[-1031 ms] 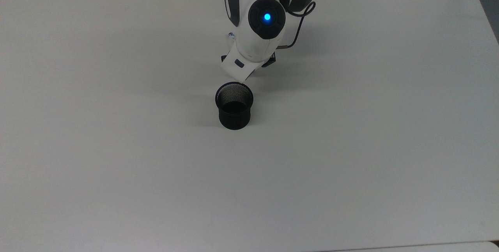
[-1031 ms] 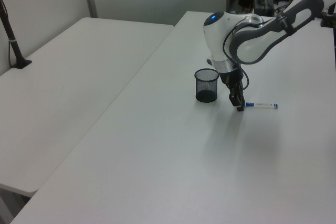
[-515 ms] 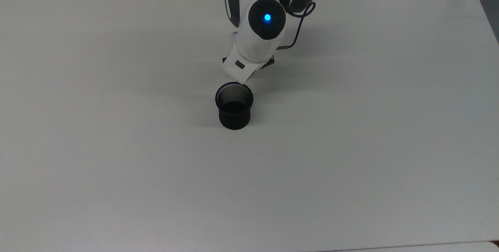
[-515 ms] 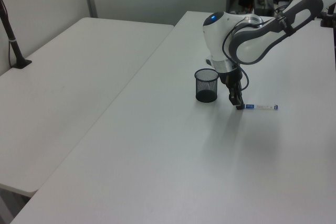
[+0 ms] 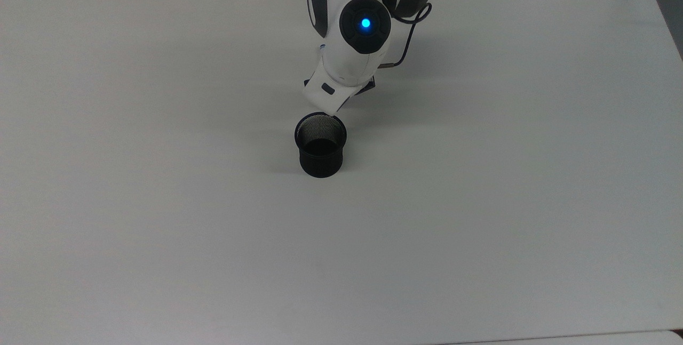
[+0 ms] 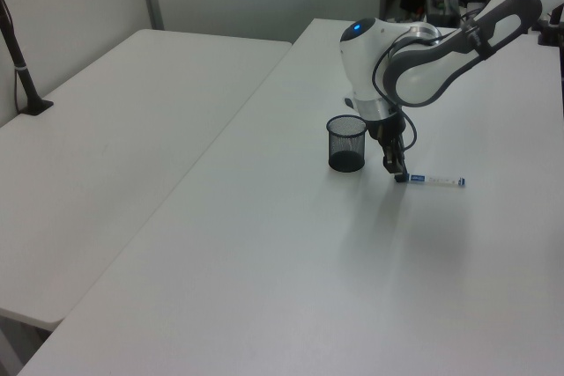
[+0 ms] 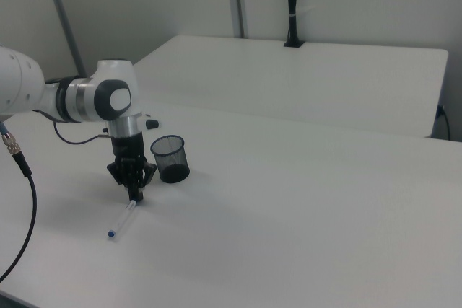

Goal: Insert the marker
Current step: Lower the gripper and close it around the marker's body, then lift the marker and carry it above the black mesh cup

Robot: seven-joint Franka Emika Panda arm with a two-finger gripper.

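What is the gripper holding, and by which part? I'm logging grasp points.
Whether it grips cannot be told. The gripper is down at one end of the marker, which lies flat on the table beside the mesh cup.

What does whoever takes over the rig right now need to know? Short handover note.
Gripper: down at the table, at one end of the marker; open or shut not discernible.
Marker: lying flat on the table, on the left view's right of the black mesh cup.
Cup: upright, nothing visible inside.
Done: approach to the marker.
Left: secure the grasp, lift, carry over the cup, insert.
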